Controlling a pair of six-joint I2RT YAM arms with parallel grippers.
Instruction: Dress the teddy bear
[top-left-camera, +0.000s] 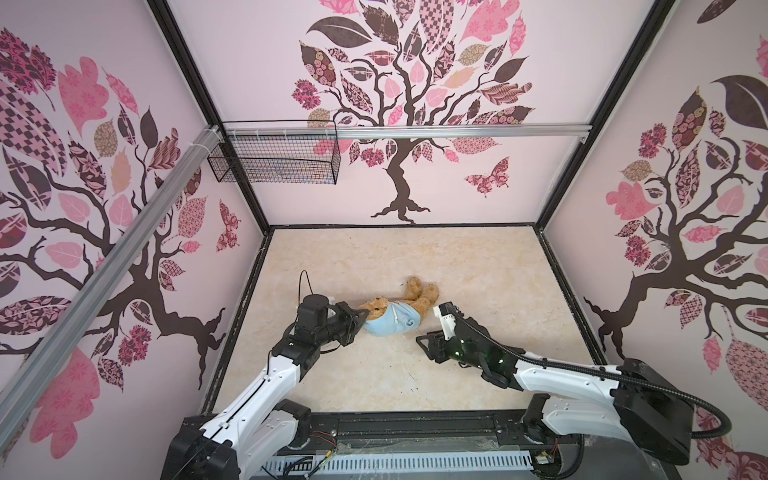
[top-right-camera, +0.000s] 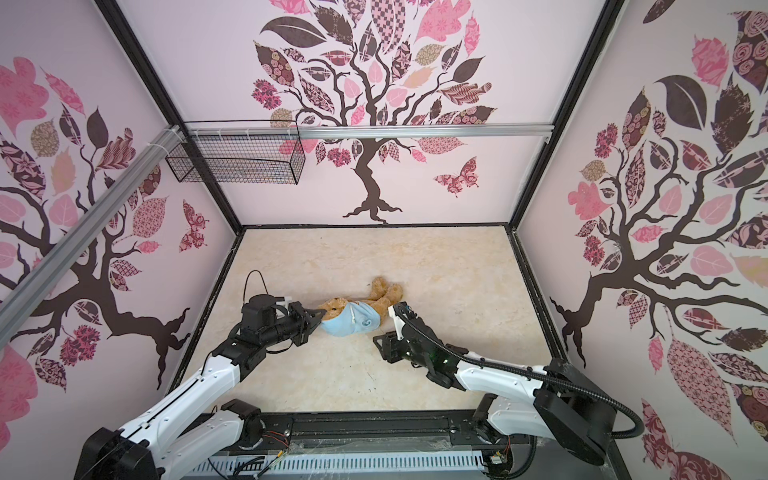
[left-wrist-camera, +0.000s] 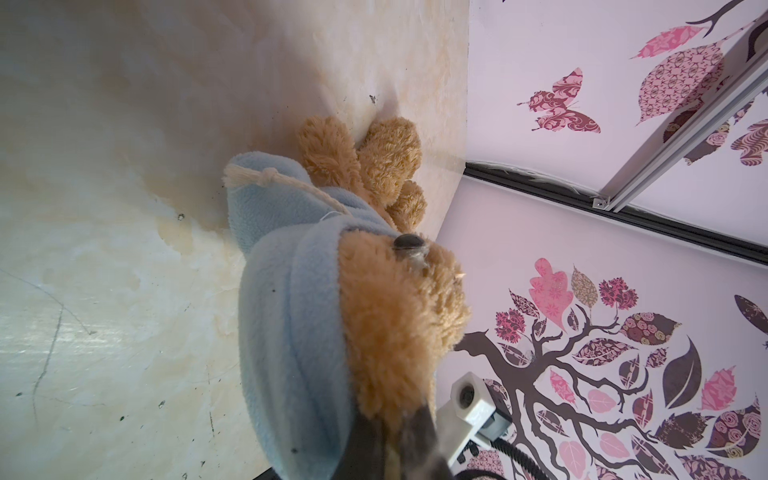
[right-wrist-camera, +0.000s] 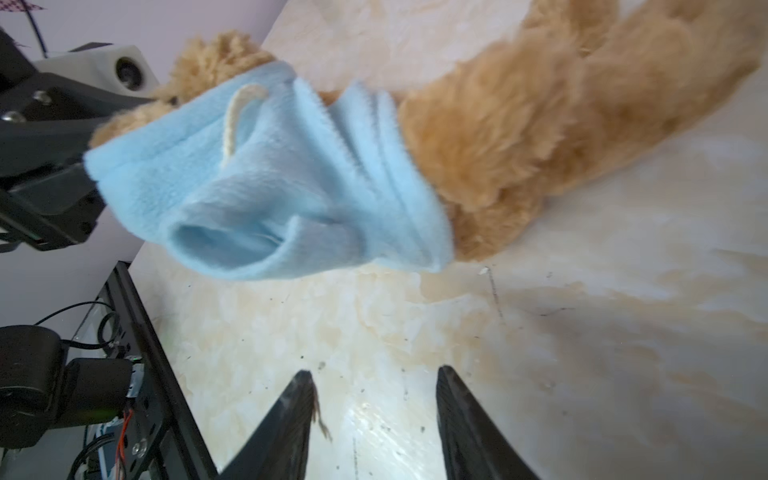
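Pink walls (top-left-camera: 519, 187) printed with dark trees enclose a cream marbled tabletop (top-left-camera: 478, 270); a wire basket (top-left-camera: 274, 160) hangs from the far rail at the left. The teddy bear (top-left-camera: 419, 295) lies mid-tabletop, head to the left and legs toward the far right; a light-blue hooded shirt (top-left-camera: 390, 322) is bunched over its head and chest, with one sleeve (right-wrist-camera: 232, 237) hanging empty. The left hand (top-left-camera: 363, 320) is clamped tight on the fur of the bear's head; the right hand (right-wrist-camera: 374, 415) sits just near-right of the shirt, not touching it, its fingers (right-wrist-camera: 457, 415) parted and holding nothing.
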